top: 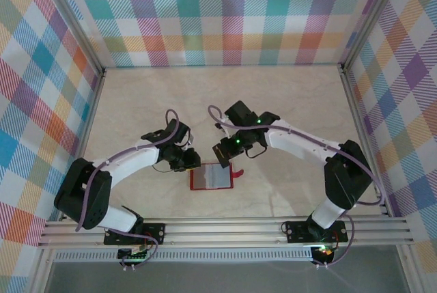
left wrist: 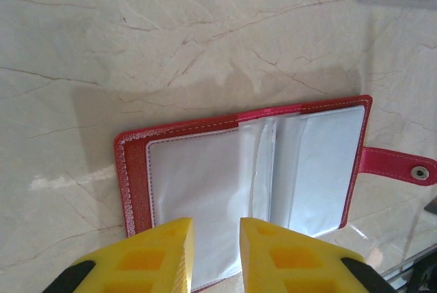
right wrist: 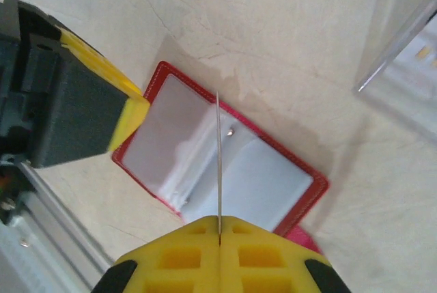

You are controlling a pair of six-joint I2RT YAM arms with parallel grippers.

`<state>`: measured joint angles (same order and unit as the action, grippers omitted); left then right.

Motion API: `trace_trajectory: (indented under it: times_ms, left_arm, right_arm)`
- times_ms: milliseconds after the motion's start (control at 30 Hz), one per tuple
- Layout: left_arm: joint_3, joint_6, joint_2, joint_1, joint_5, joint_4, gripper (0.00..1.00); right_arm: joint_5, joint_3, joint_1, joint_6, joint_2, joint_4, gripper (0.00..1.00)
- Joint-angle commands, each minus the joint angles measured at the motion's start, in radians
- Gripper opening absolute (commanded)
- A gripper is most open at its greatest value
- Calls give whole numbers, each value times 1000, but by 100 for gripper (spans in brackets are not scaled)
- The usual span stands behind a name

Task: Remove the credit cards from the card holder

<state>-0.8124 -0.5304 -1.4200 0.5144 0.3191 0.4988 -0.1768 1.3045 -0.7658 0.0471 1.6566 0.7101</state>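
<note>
Right wrist view: a thin card (right wrist: 218, 163) is pinched edge-on in the closed right tool (right wrist: 219, 235) straight above the open card holder (right wrist: 263, 173), which is laid on the bench (right wrist: 287, 47), long axis upper left to lower right, with the narrowly parted, empty left tool (left wrist: 215, 231) at its upper-left end.

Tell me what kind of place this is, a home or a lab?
Probably a lab robot test booth: plaid walls on a metal frame close in a marble-look table, and a left arm and a right arm are bolted to a rail at its near edge.
</note>
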Motion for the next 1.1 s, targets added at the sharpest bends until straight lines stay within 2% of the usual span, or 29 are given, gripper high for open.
trace_trajectory:
  times_ms: [0,167,333,533,800,1067]
  left_arm:
    - [-18,7,35,1,-40,38,25]
    - [-15,12,45,1,-69,50,25]
    - [-13,12,40,0,-75,53,26]
    - [-18,22,26,-1,-75,59,26]
    - [-16,25,22,-1,-78,60,26]
    - [-16,19,16,-1,-73,55,26]
  right_arm:
    - [71,60,29,-347,36,142,0]
    - [61,198,108,-535,81,245,0]
    - [95,355,140,-731,158,381,0]
    - [178,411,155,-951,207,390,0]
    - [203,586,168,-1122,333,450,0]
    - [237,737,186,-1162,474,528,0]
